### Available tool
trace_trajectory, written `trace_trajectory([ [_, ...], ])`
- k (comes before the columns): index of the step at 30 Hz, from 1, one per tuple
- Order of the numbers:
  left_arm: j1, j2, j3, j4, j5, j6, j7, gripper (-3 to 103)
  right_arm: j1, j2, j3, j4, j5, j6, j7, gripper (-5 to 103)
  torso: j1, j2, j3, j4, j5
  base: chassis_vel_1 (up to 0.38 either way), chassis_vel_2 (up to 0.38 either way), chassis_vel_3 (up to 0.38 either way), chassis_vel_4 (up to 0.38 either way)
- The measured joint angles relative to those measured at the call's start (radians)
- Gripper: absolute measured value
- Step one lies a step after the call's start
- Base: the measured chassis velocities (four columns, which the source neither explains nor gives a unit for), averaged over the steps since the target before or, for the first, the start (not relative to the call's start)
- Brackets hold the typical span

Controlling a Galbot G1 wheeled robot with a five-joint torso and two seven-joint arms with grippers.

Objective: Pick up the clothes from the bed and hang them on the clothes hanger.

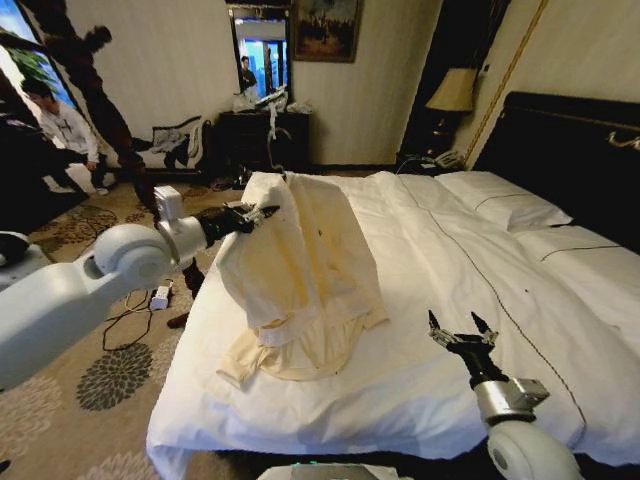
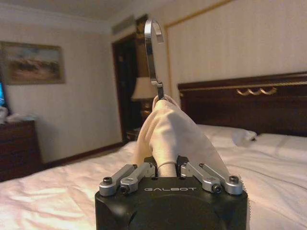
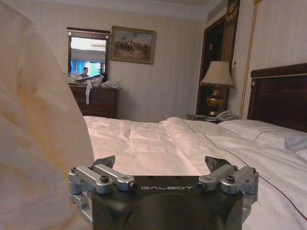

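Lifting the clothes (image 1: 300, 250), draped over the clothes hanger (image 2: 153, 52), above the bed (image 1: 420, 330): left gripper (image 1: 262, 212) fingers pinching both, right gripper (image 1: 462, 330) fingers spread nearby. Next probably: carrying off by hook.

Hanger (image 2: 154, 52): shoulders hidden under top (image 1: 300, 265); only hook shows. Left gripper (image 1: 262, 213) fingertips buried in cloth. Top cut off at right wrist view's edge.

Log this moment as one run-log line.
left gripper: shut on clothes, lifted over bed | hanger hook: above clothes | right gripper: open, empty
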State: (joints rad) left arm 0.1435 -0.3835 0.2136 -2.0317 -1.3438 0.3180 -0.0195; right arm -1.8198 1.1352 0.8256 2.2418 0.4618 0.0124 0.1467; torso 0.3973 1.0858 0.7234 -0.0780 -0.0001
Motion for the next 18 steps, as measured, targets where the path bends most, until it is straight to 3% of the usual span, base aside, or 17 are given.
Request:
trace_trajectory([
  [7, -0.040, 0.000, -0.031, 0.070, -0.002, 0.017, -0.014, 16, 0.002, -0.002, -0.001, 0.000, 0.000, -0.001, 0.002, 100, 0.000, 0.000, 0.000, 0.0000, 0.0001, 0.000, 0.000, 0.000, 0.000],
  [16, -0.078, -0.043, -0.080, 0.190, 0.017, 0.117, -0.066, 16, 0.003, -0.003, -0.002, -0.001, 0.001, -0.003, 0.003, 100, 0.000, 0.000, 0.000, 0.0001, 0.0000, 0.000, 0.000, 0.000, 0.000],
  [18, -0.112, -0.064, -0.083, 0.238, 0.005, 0.160, -0.077, 16, 0.004, -0.003, -0.002, -0.001, 0.001, -0.003, 0.003, 100, 0.000, 0.000, 0.000, 0.0001, -0.0001, 0.000, 0.000, 0.000, 0.000],
])
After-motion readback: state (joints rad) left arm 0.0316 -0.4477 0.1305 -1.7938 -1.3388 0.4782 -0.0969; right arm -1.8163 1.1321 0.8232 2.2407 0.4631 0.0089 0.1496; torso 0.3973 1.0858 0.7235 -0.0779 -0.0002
